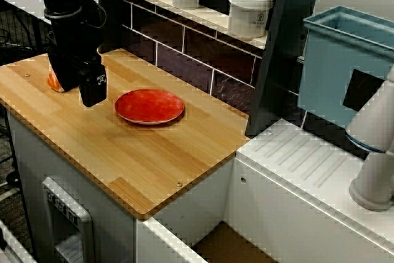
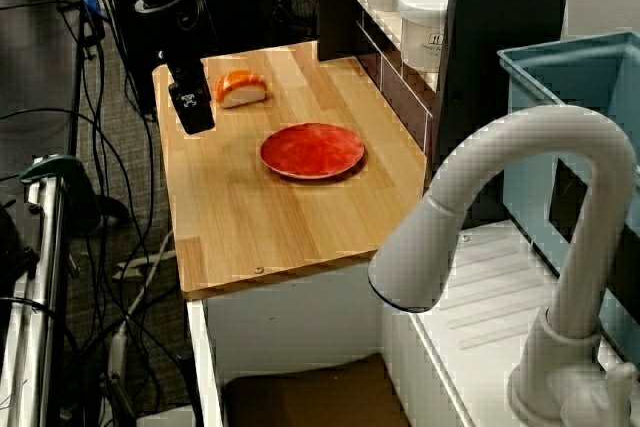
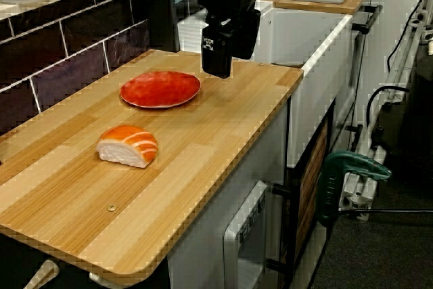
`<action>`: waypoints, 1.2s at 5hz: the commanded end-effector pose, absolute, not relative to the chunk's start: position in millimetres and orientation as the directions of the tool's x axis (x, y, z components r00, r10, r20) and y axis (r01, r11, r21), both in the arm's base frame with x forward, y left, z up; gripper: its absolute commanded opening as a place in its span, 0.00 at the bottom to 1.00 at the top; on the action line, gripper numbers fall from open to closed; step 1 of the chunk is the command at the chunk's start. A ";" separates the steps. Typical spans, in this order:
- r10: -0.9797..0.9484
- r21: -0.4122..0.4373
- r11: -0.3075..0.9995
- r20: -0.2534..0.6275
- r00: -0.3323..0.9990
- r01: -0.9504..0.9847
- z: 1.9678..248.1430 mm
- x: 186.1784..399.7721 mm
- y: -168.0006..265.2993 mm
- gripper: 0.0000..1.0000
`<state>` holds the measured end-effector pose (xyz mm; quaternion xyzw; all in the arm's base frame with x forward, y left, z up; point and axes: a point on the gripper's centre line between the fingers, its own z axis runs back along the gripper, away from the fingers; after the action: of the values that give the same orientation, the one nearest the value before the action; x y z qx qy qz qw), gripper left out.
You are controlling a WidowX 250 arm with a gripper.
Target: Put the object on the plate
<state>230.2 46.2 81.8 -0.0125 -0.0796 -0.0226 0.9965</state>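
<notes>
Sushi (image 3: 128, 145) sits flat on the wooden tabletop (image 3: 203, 167), orange striped side up, free of any grip and well apart from the red plate (image 3: 160, 89), which lies bare near the tiled back wall (image 3: 61, 45) below the shelf of white jars (image 1: 250, 10). The black gripper (image 3: 218, 65) hangs above the tabletop near the front edge, off to the side of the plate and the sushi, touching neither. The fingers are apart.
</notes>
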 end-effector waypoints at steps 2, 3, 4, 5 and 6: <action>0.031 -0.052 0.998 0.107 0.994 -0.026 89.0 249.0 92.4 1.00; 0.079 -0.052 0.996 0.101 0.992 -0.074 101.5 256.0 134.3 1.00; 0.102 -0.045 0.994 0.127 0.987 -0.097 111.8 256.4 168.5 1.00; 0.122 -0.045 0.992 0.123 0.985 -0.117 99.7 255.6 183.5 1.00; 0.152 -0.038 0.988 0.141 0.978 -0.148 84.3 254.6 188.9 1.00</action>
<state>255.6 184.1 76.8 -0.0233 -0.0580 0.0719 0.9955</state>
